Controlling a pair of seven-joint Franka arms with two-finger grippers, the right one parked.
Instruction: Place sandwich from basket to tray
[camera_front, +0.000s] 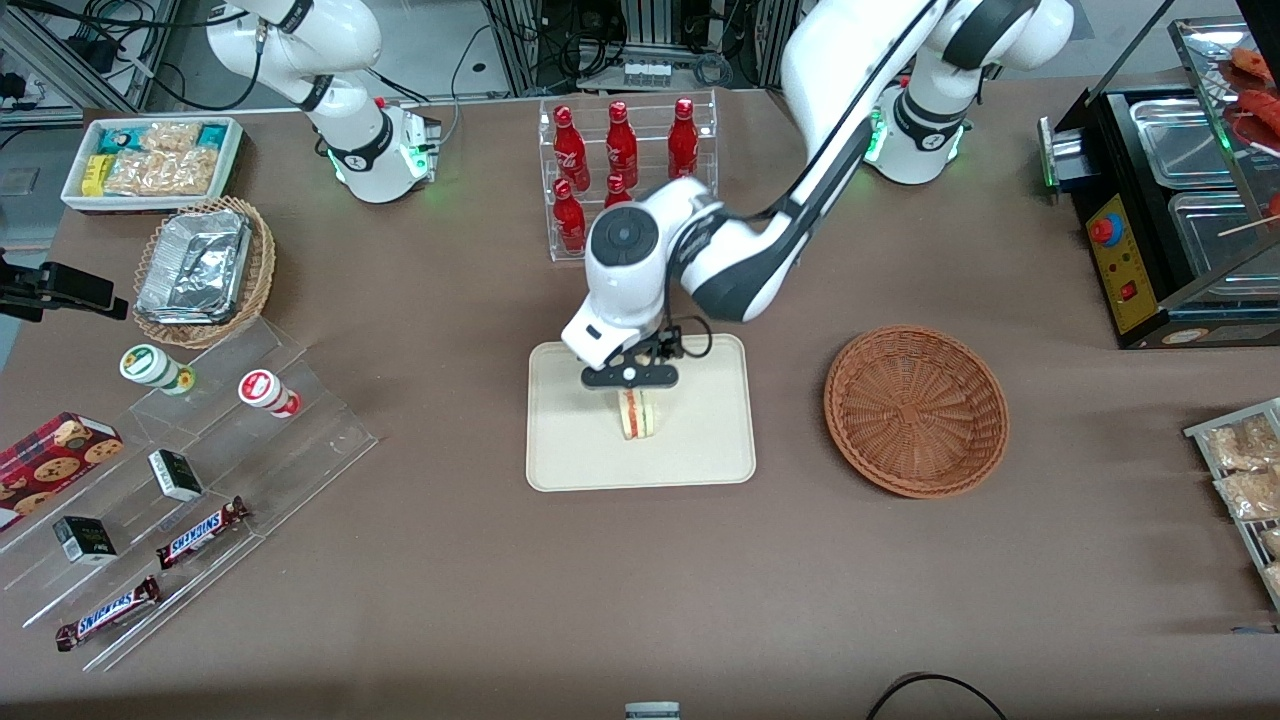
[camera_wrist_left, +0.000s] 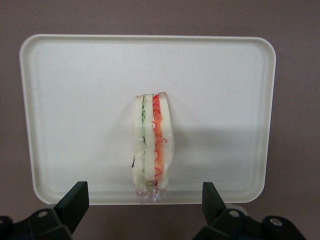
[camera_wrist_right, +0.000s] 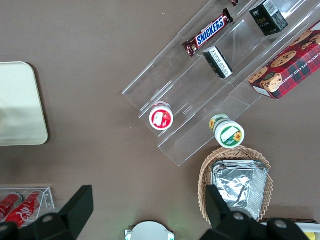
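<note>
The sandwich (camera_front: 637, 414), a wrapped wedge of white bread with red-orange and green filling stripes, lies on the cream-beige tray (camera_front: 700, 450) in the middle of the table. In the left wrist view the sandwich (camera_wrist_left: 151, 145) rests on the tray (camera_wrist_left: 75, 100), with the black fingers (camera_wrist_left: 75, 202) spread wide on either side and not touching it. My left gripper (camera_front: 631, 385) is open well above the sandwich, moving away, and it is also seen in the left wrist view (camera_wrist_left: 145, 205). The reddish-brown wicker basket (camera_front: 916, 409) sits empty beside the tray, toward the working arm's end.
A clear rack of red bottles (camera_front: 622, 160) stands farther from the front camera than the tray. Acrylic steps with snack bars and cups (camera_front: 180, 480) and a tan basket of foil containers (camera_front: 203, 270) lie toward the parked arm's end. A black food warmer (camera_front: 1170, 200) stands at the working arm's end.
</note>
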